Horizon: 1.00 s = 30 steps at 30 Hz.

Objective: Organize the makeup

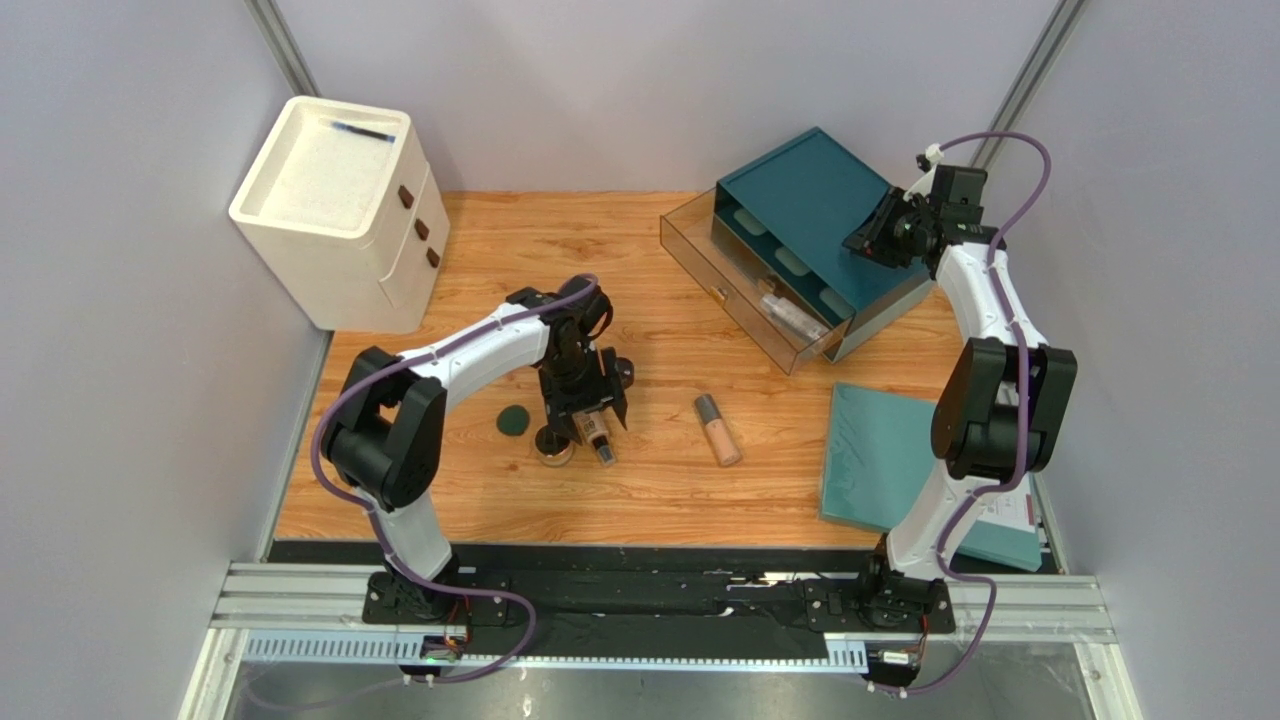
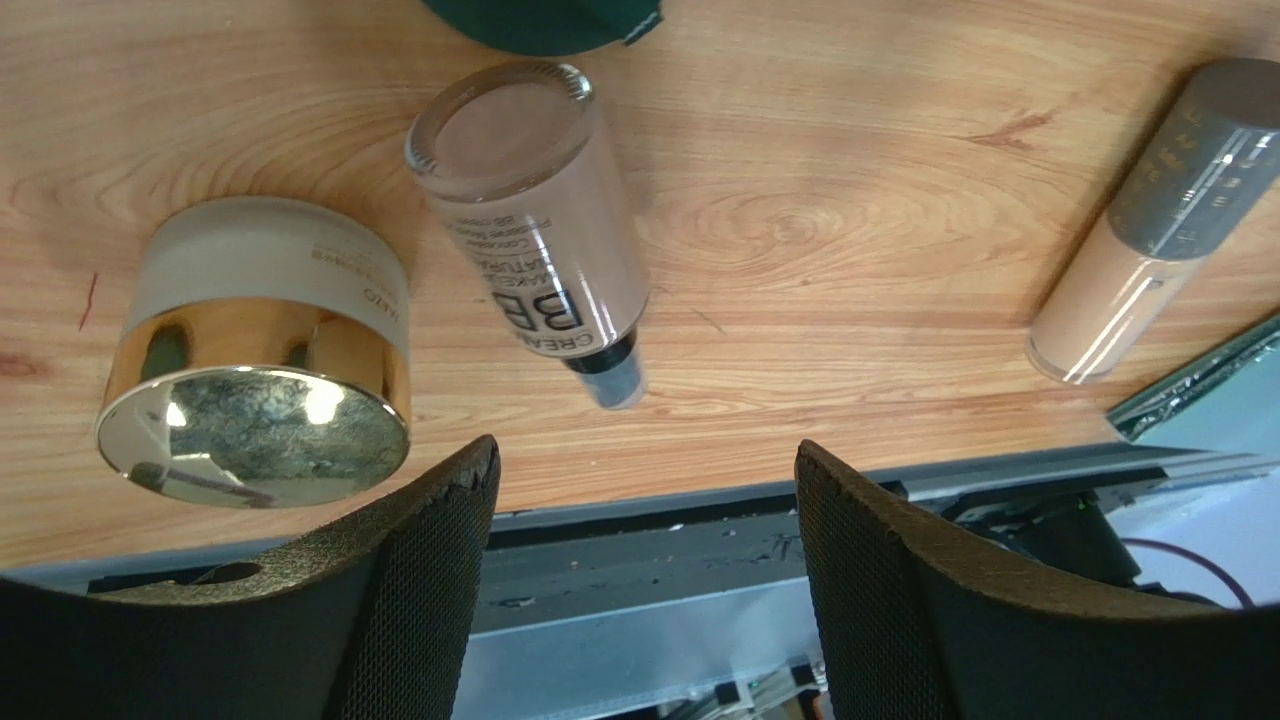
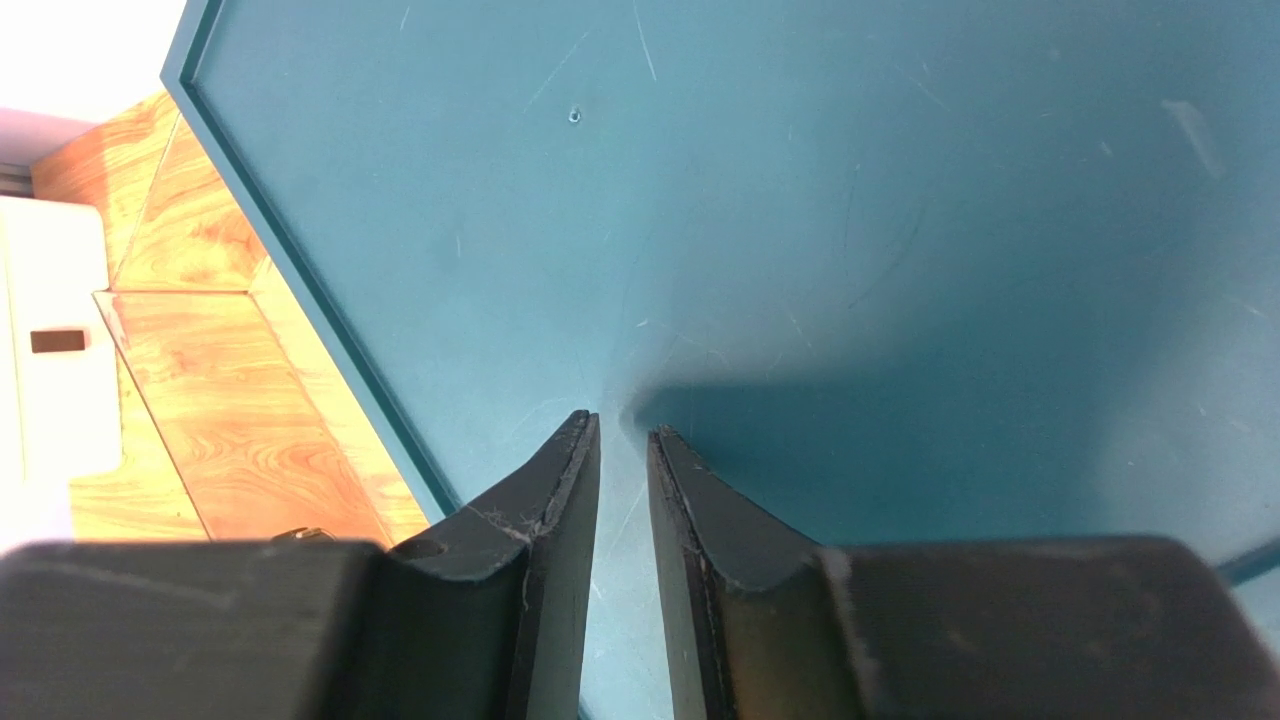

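My left gripper [image 1: 583,405] [image 2: 646,458] is open and empty, hovering just above the table. Beyond its fingertips lie a frosted jar with a gold lid [image 2: 256,353] [image 1: 553,440] and a clear BB cream bottle [image 2: 541,225] [image 1: 603,446] on its side. A dark green round disc [image 1: 516,422] [image 2: 541,18] lies left of them. A peach tube with a grey cap [image 1: 718,429] [image 2: 1157,225] lies to the right. My right gripper [image 1: 878,237] [image 3: 621,432] is slightly open, holds nothing, and has its tips against the top of the teal drawer box [image 3: 842,195].
The teal drawer box [image 1: 804,188] stands at the back right, its clear drawer [image 1: 706,270] pulled out with items inside. A teal flat panel [image 1: 887,450] lies by the right arm's base. The white drawer cabinet [image 1: 338,210] stands at the back left.
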Motion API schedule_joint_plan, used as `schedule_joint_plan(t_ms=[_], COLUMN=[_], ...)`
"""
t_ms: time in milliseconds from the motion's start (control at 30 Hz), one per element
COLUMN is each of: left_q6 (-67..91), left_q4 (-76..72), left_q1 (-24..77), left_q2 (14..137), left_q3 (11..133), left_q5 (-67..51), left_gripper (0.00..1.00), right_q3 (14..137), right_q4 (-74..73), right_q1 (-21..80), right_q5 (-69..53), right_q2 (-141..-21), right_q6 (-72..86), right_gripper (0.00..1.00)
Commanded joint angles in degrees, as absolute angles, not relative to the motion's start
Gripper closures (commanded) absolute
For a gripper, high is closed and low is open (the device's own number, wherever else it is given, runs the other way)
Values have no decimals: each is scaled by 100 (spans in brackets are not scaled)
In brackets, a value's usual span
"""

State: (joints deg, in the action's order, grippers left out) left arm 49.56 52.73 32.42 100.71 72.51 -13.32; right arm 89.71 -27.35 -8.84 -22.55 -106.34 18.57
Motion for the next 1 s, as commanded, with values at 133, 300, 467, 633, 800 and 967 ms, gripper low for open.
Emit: schedule_joint_plan(t_ms=[133, 300, 467, 633, 800, 967], left_q6=[5150, 5036, 5080, 4975, 4887, 4816], left_q4=[5300, 5501, 5757, 5792, 5713, 5564], left_q1=[3234, 3234, 3226, 3234, 3243, 3296], left_q2=[10449, 10933, 11065, 11345, 11479, 11391], left_q3=[7452, 7865, 8297, 8534, 8377, 8157], left_q5=[-1178, -994, -326, -351, -545, -545], left_gripper=[23, 24, 26, 30, 34, 37], right_q3=[8279, 8262, 8262, 8288, 8358, 8359], right_q4=[-4333, -4307, -4315, -4324, -4359, -4368], right_q1=[-765, -765, -765, -756, -765, -765], right_q5=[-2109, -2136, -2171, -2188, -2189, -2188], right_q2=[-11320, -11294, -11320, -11355, -11382, -11434], right_q6=[1670, 1670, 1670, 1661, 1652, 1661], right_gripper=[73, 73, 73, 73, 73, 73])
